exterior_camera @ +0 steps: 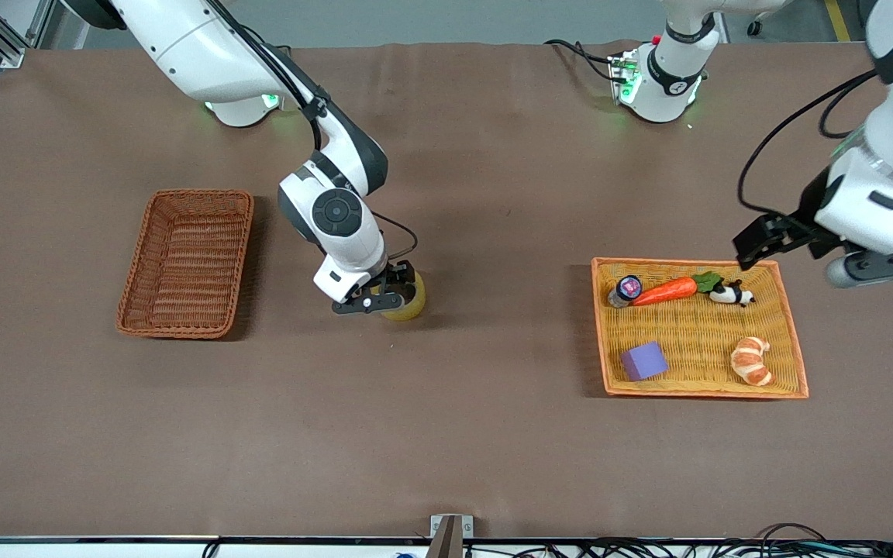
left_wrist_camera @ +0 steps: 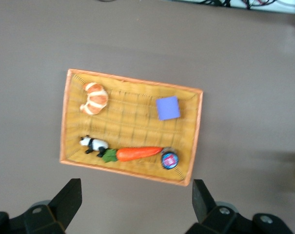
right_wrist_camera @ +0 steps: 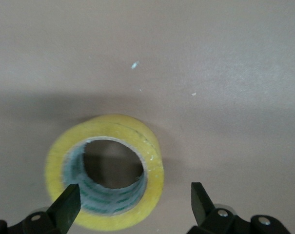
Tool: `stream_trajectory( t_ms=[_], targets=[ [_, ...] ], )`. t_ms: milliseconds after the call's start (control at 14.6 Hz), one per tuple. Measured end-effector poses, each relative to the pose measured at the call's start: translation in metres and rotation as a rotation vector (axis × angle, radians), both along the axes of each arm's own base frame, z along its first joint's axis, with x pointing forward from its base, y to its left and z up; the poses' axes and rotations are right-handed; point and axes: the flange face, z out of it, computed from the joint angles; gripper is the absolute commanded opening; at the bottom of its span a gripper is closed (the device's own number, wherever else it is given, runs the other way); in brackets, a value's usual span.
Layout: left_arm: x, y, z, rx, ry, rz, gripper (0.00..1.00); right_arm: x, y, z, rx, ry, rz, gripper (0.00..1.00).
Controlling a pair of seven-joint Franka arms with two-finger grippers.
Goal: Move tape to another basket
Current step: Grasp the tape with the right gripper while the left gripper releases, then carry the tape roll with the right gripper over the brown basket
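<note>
The tape (exterior_camera: 409,302), a yellowish ring, lies flat on the brown table about midway between the two baskets. It also shows in the right wrist view (right_wrist_camera: 154,163), hole upward. My right gripper (exterior_camera: 386,296) is open and low over it. In the right wrist view (right_wrist_camera: 133,207), one fingertip (right_wrist_camera: 68,204) stands over the roll's rim and the other is outside the roll. The reddish-brown wicker basket (exterior_camera: 197,194) sits empty toward the right arm's end. My left gripper (exterior_camera: 763,239) is open and empty, up over the yellow basket's far edge.
The yellow basket with an orange rim (exterior_camera: 694,329) sits toward the left arm's end. It holds a carrot (exterior_camera: 663,291), a panda toy (exterior_camera: 732,294), a croissant (exterior_camera: 753,360), a purple cube (exterior_camera: 643,361) and a small round thing (exterior_camera: 627,288). The left wrist view shows this basket (left_wrist_camera: 132,126) from above.
</note>
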Motion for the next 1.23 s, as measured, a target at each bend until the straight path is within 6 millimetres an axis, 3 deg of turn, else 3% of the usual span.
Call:
stream_trajectory(
  t_ms=[342, 478, 547, 683, 752, 820, 1230],
  targets=[
    [-0.02, 0.031, 0.01, -0.049, 0.038, -0.032, 1.0, -0.007, 0.0, -0.031, -0.01, -0.025, 0.028, 1.0],
    [-0.037, 0.045, 0.011, -0.051, 0.047, -0.054, 1.0, -0.011, 0.002, -0.041, -0.007, -0.038, 0.046, 0.91],
    [-0.045, 0.05, 0.013, -0.048, 0.049, -0.06, 1.0, -0.012, 0.003, -0.045, -0.005, -0.046, 0.049, 0.76],
    [-0.057, 0.052, 0.018, -0.042, 0.044, -0.07, 1.0, -0.014, 0.005, -0.05, -0.02, -0.067, 0.041, 0.3],
    [-0.06, 0.053, 0.021, -0.041, 0.043, -0.073, 1.0, -0.015, 0.006, -0.052, -0.03, -0.076, 0.029, 0.12],
    [-0.063, 0.055, 0.022, -0.04, 0.047, -0.072, 1.0, -0.017, 0.007, -0.053, -0.035, -0.082, 0.013, 0.02],
    [-0.065, 0.06, 0.019, -0.038, 0.065, -0.074, 1.0, -0.012, 0.004, -0.047, -0.08, -0.066, -0.079, 0.0]
  ],
)
